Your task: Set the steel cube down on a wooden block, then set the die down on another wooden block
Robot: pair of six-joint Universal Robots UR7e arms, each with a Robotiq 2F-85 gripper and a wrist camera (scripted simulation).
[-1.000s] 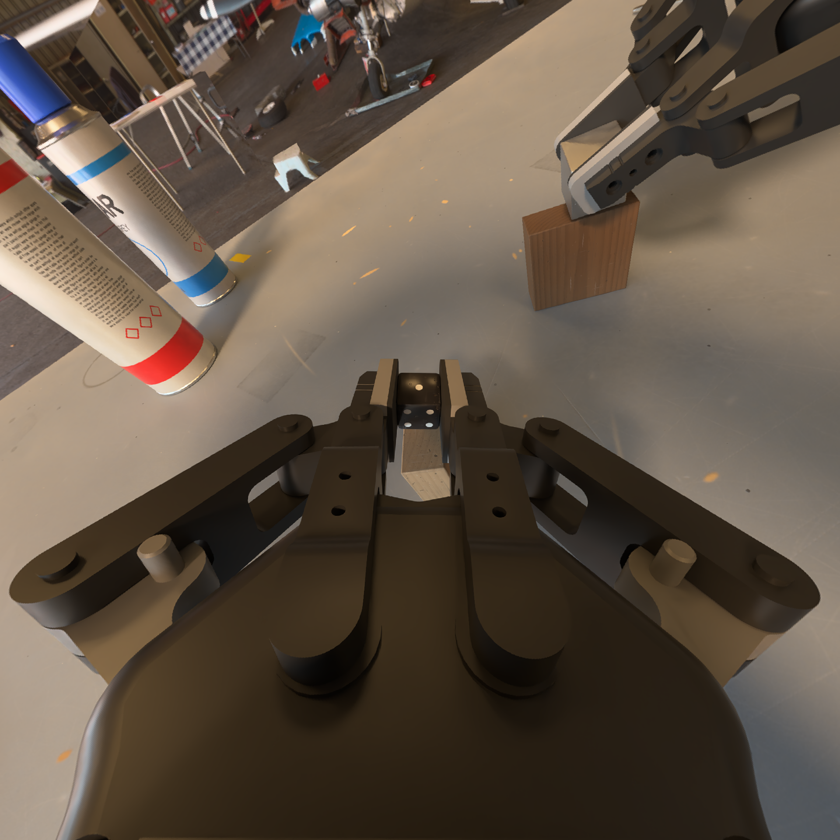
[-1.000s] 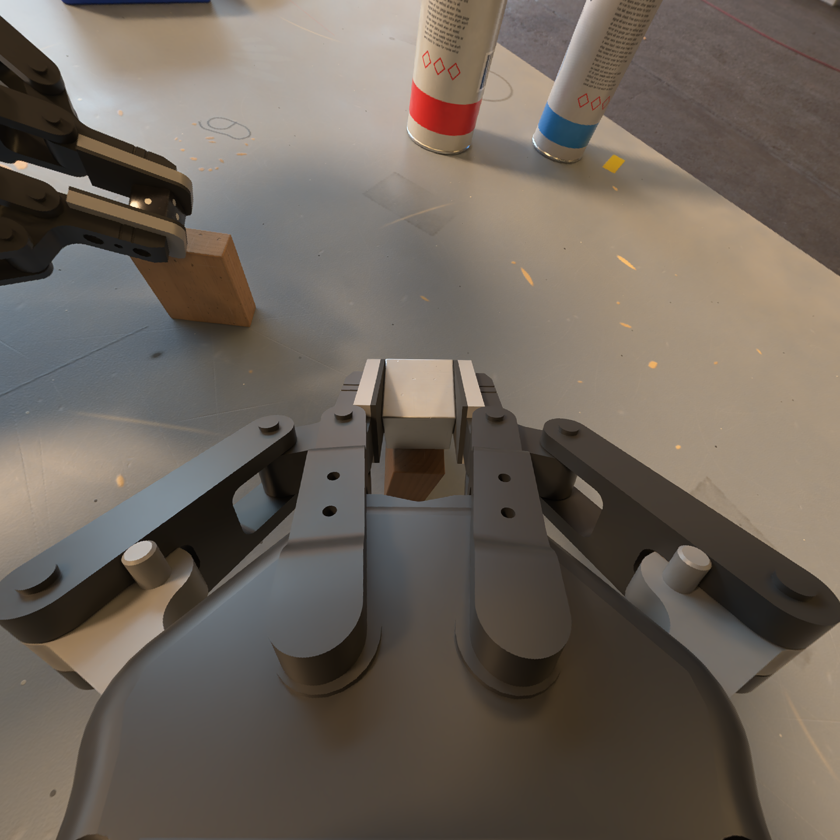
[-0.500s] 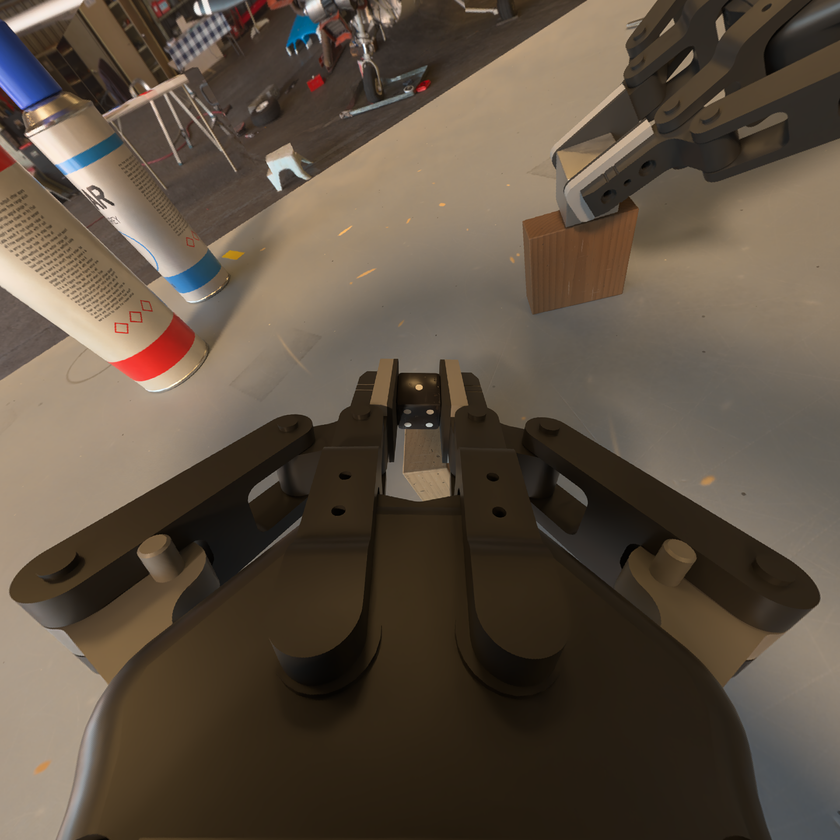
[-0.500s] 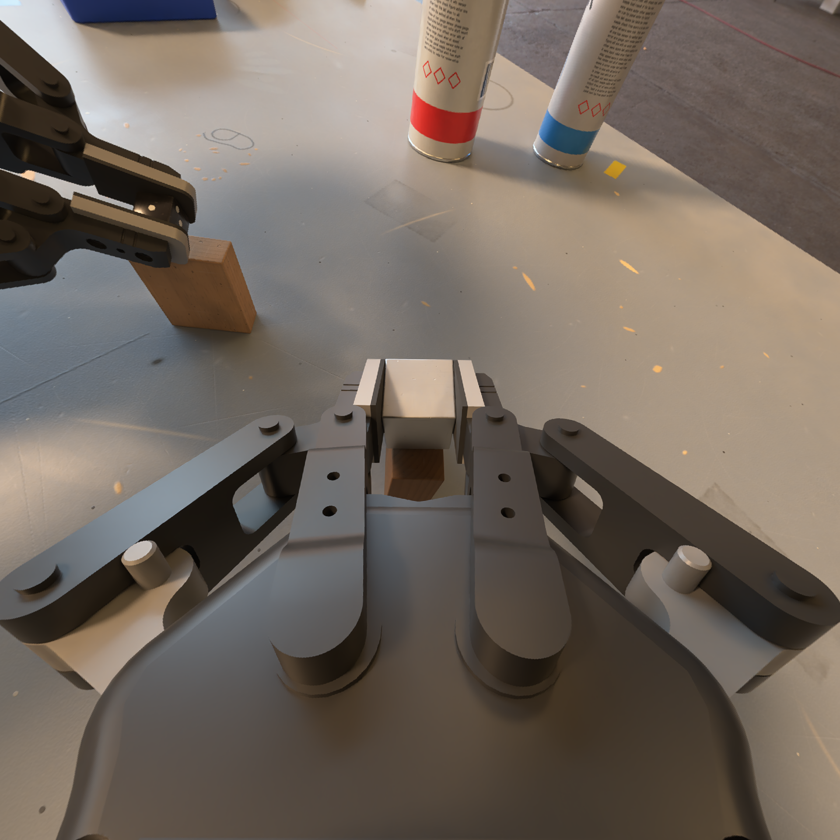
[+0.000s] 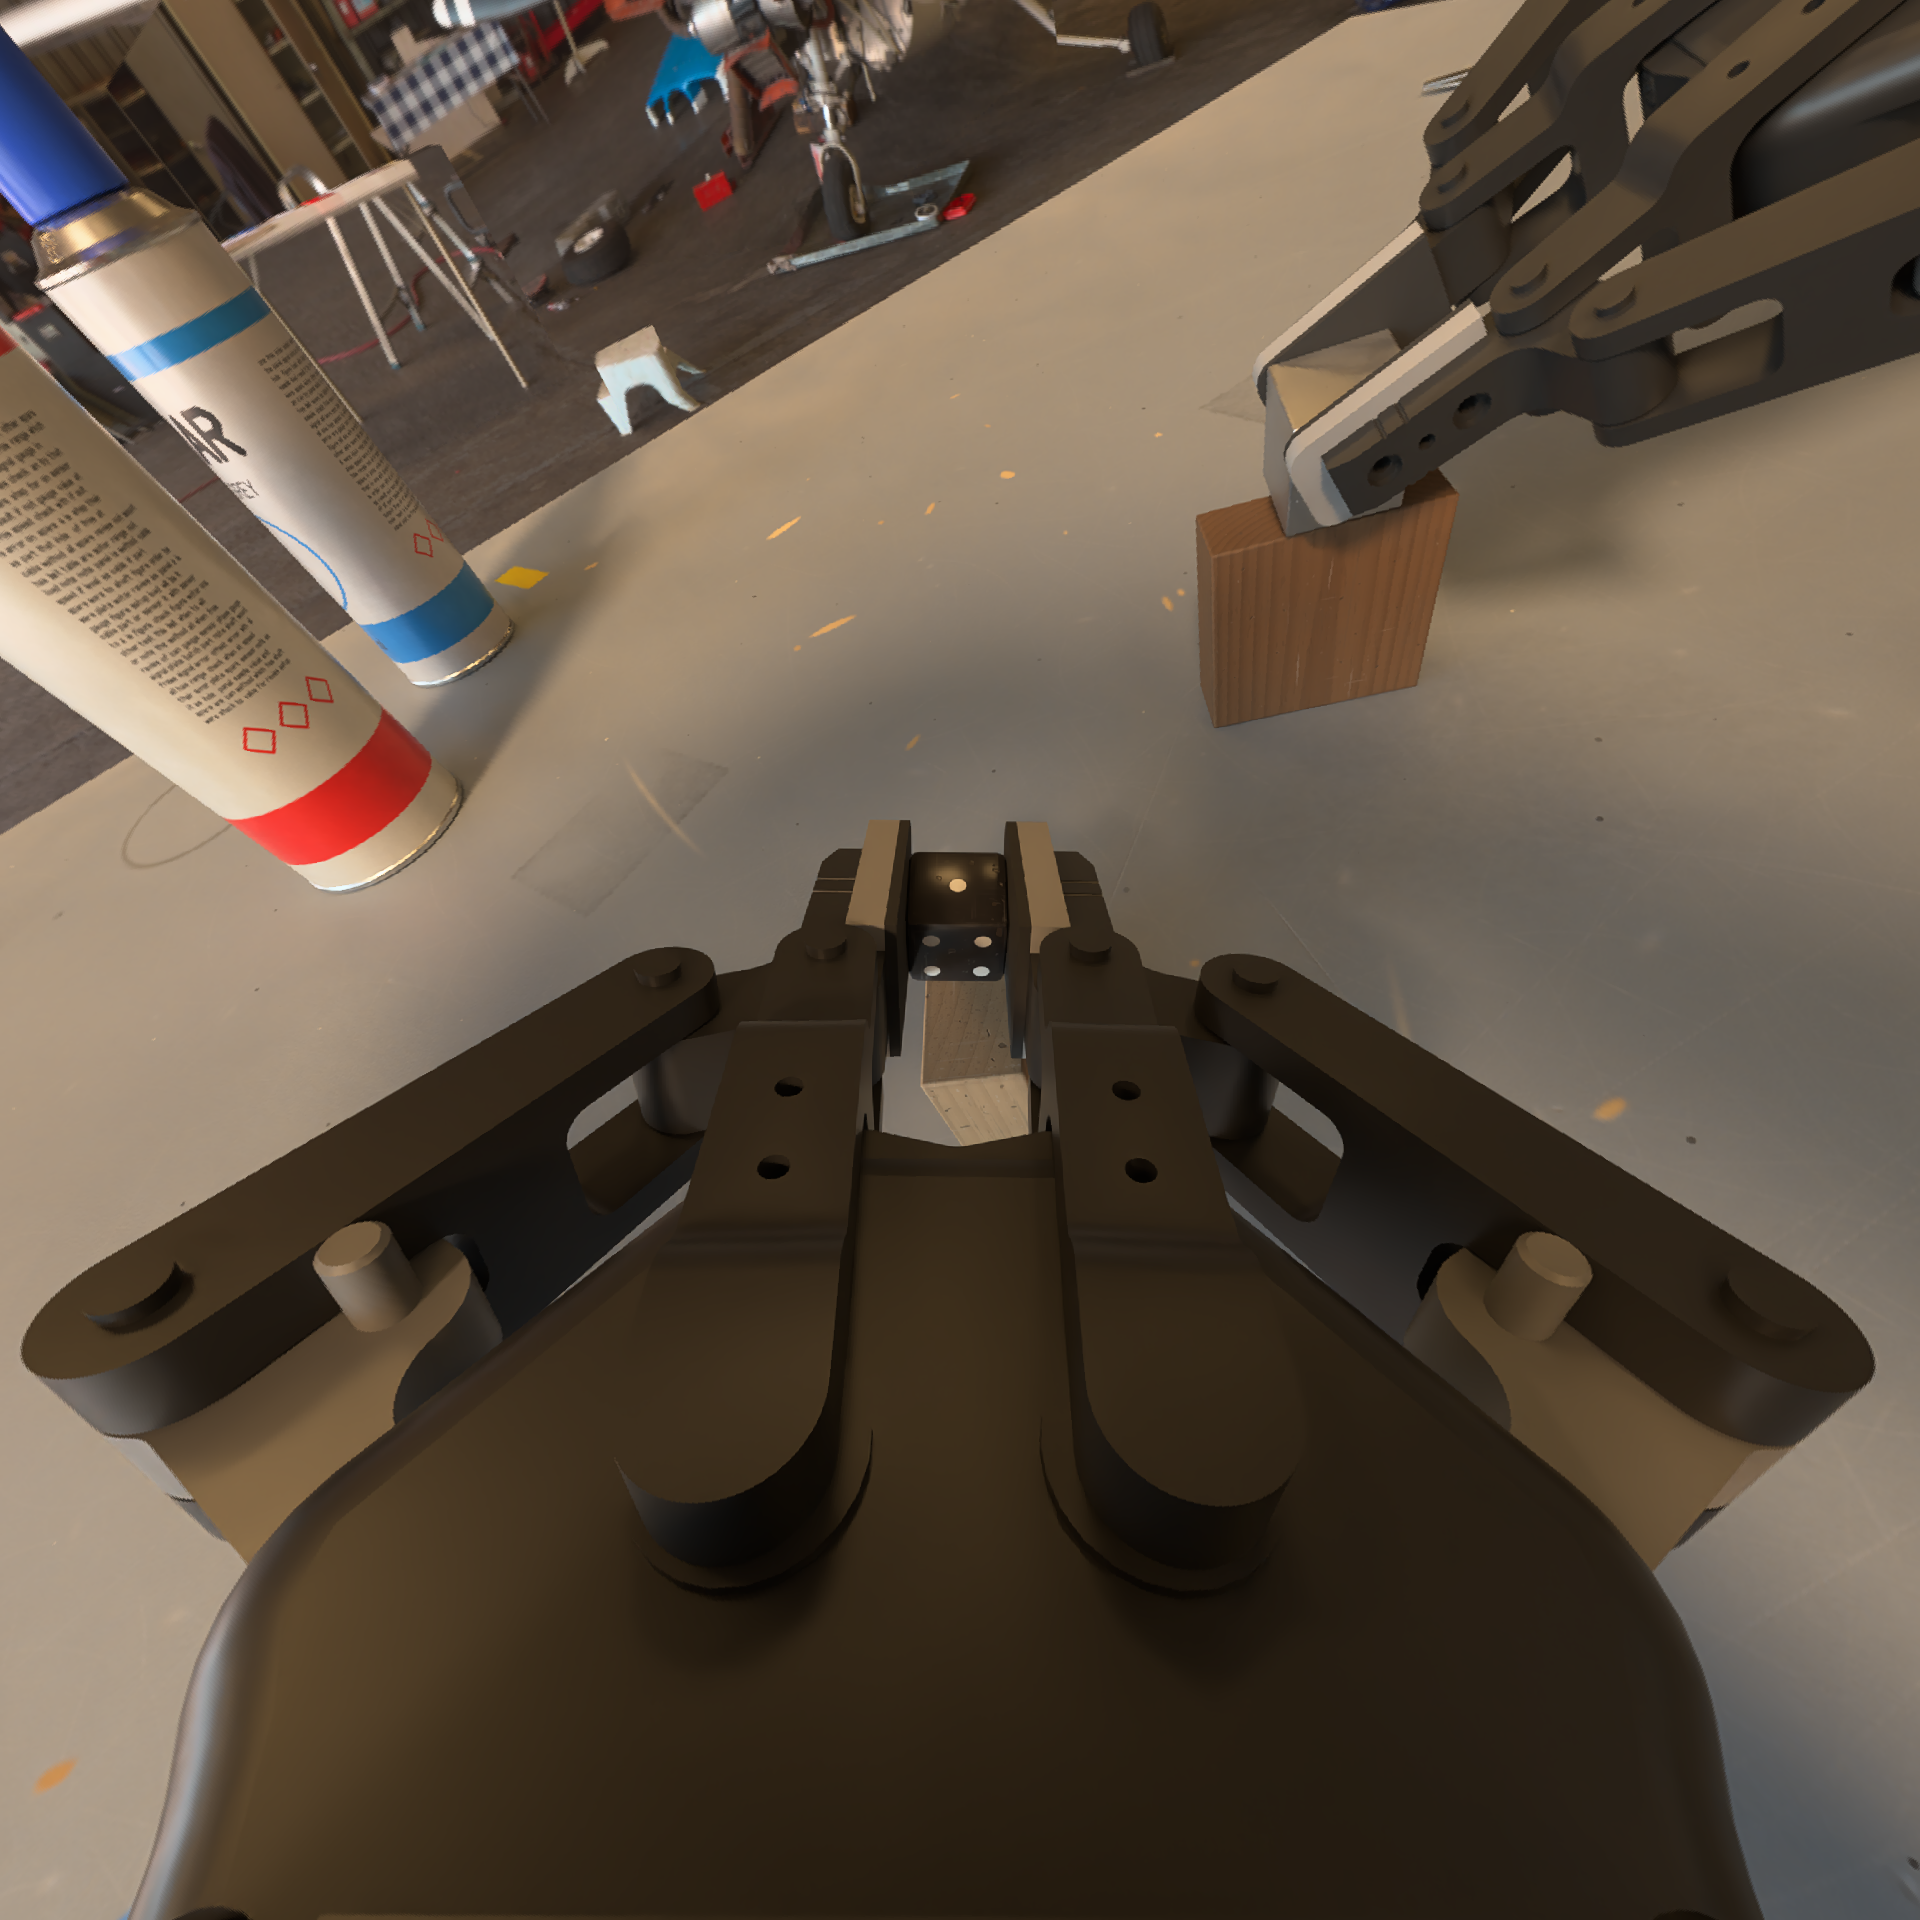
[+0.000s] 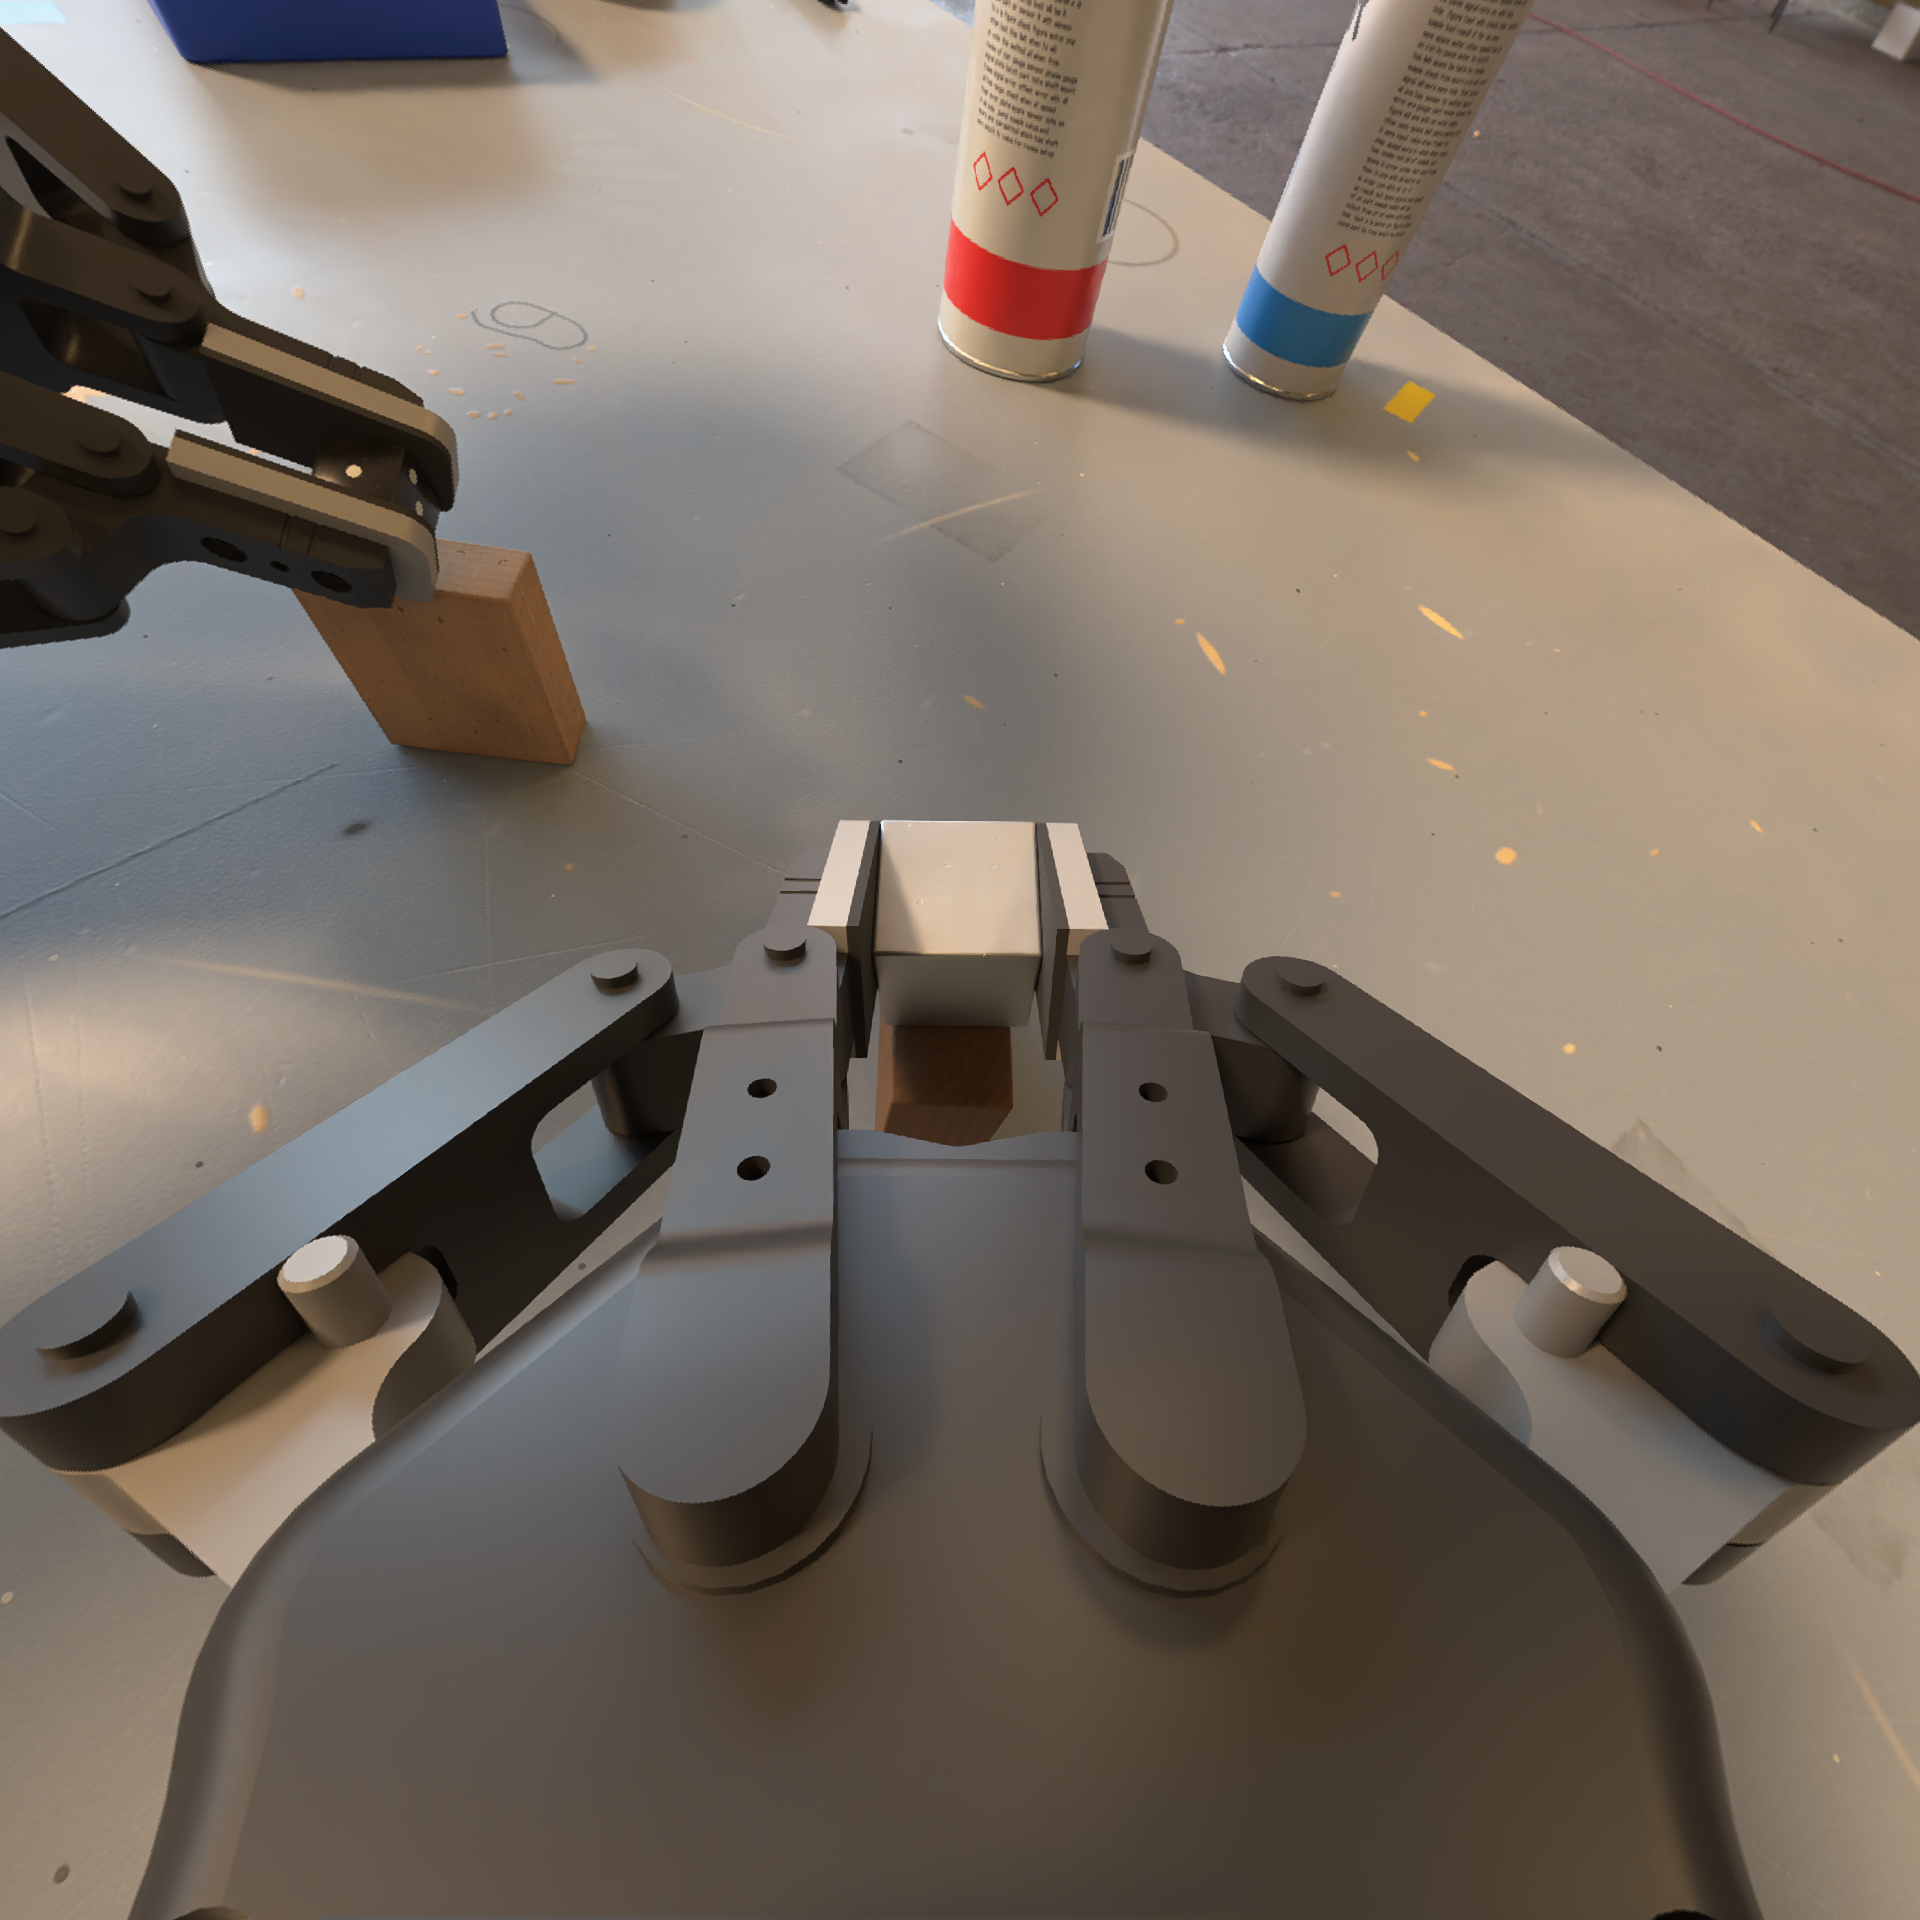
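In the left wrist view, the left gripper [image 5: 957, 883] is filling the lower half of the frame, and its jaws are clamping a black die [image 5: 957, 914] with pale dots between the two pads. Directly under the die, a pale wooden block [image 5: 977, 1070] is showing through the gap between the fingers; whether the die is touching it cannot be told. At the upper right of this frame, the right gripper [image 5: 1325, 442] is reaching in, squeezing a steel cube [image 5: 1311, 400] whose lower edge is sitting right at the top of a reddish-brown wooden block [image 5: 1317, 613] standing upright on the grey table [image 5: 935, 623]. At the left edge, two spray cans are standing near each other on the table: one with a red band [image 5: 187, 665] and, behind it, one with a blue band [image 5: 281, 447].

In the right wrist view, the right gripper [image 6: 957, 883] is holding the steel cube [image 6: 957, 914] tight between its pads at the centre of the frame, with the brown block [image 6: 943, 1081] visible just beneath it. At the left of this frame, the left gripper [image 6: 400, 494] is pinching the die [image 6: 358, 473] over the top of the lighter block [image 6: 457, 655]. The red-banded can [image 6: 1039, 187] and blue-banded can [image 6: 1340, 197] are standing at the top, and a blue box [image 6: 332, 26] is lying at the upper left corner.
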